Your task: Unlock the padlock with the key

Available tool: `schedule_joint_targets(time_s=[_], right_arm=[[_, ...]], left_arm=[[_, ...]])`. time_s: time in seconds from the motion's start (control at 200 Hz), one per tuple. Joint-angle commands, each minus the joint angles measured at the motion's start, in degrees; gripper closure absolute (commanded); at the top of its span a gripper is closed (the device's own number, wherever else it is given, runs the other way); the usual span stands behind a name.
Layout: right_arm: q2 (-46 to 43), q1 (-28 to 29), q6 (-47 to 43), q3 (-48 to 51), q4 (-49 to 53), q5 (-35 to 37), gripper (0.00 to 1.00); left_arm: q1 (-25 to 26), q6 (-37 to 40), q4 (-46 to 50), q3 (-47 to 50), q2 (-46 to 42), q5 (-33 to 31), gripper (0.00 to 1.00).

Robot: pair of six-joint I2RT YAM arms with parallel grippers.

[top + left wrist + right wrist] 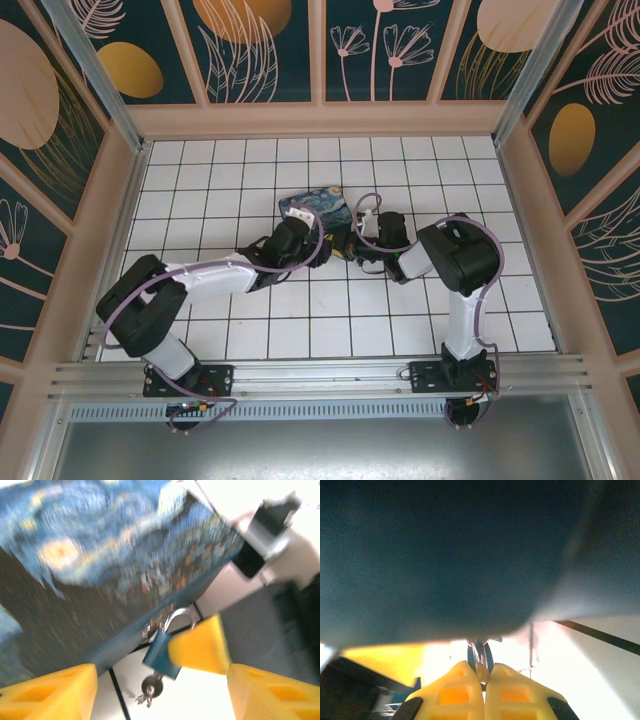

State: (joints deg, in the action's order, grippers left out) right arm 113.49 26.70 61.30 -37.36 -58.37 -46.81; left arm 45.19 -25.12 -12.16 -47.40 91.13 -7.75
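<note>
From above, the left arm [200,282] lies low over the white tiled worktop [400,320]. It reaches from its base diagonally to the middle, and the left pincer [298,240] ends at the near edge of the starry-night box [318,208]. The right arm [462,262] stands up from its base, bends at the elbow and turns sideways toward the left arm. The right pincer [358,248] is just beside the left one, at the same edge of the box.

In the left wrist view, the left pincer is open, and its two yellow fingers [50,692] stand wide apart and touch nothing. Between them and a little ahead hangs the padlock [161,655]. Its shackle [179,617] is on top, hooked at the lower edge of the box. Its long axis is nearly upright, with the lower end leaning slightly toward the left finger. The key [150,687] sits in this lower end and points down, away from the box. A yellow finger of the right pincer [200,647] presses on the padlock from the right side.

In the right wrist view, the right pincer [482,669] is closed, its fingertips pinching a thin metal part of the padlock. The blue body shows directly ahead of the tips, and the dark box is above.
</note>
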Motion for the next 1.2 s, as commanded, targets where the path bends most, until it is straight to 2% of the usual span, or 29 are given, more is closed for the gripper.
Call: schedule_joint_targets(time_s=[0.0,0.14,0.26,0.47,0.706,1.196], right_arm=[[-0.7,-0.2,-9.1,-0.8,9.8,-3.1,1.00],[-2.5,-0.2,-19.9,-4.0,25.3,0.3,1.00],[-3.5,-0.2,-23.5,-4.8,30.1,1.6,1.00],[-3.1,-0.5,-23.9,-3.8,29.4,2.0,1.00],[-3.3,-1.0,-25.1,-3.6,29.1,1.8,1.00],[-6.9,-1.6,-24.0,-3.3,28.0,1.3,1.00]], left_arm=[[-2.5,-4.2,2.1,-4.3,-3.5,3.0,0.27],[-3.7,-5.3,6.0,-7.4,-3.6,3.5,0.26],[-4.1,-5.5,7.7,-9.2,-2.5,3.6,0.25],[-4.6,-5.7,10.4,-11.6,0.4,2.2,0.24],[-4.8,-3.8,18.8,-15.5,5.7,-3.4,0.23],[-5.4,-2.4,25.3,-17.8,12.8,-6.3,0.25]])
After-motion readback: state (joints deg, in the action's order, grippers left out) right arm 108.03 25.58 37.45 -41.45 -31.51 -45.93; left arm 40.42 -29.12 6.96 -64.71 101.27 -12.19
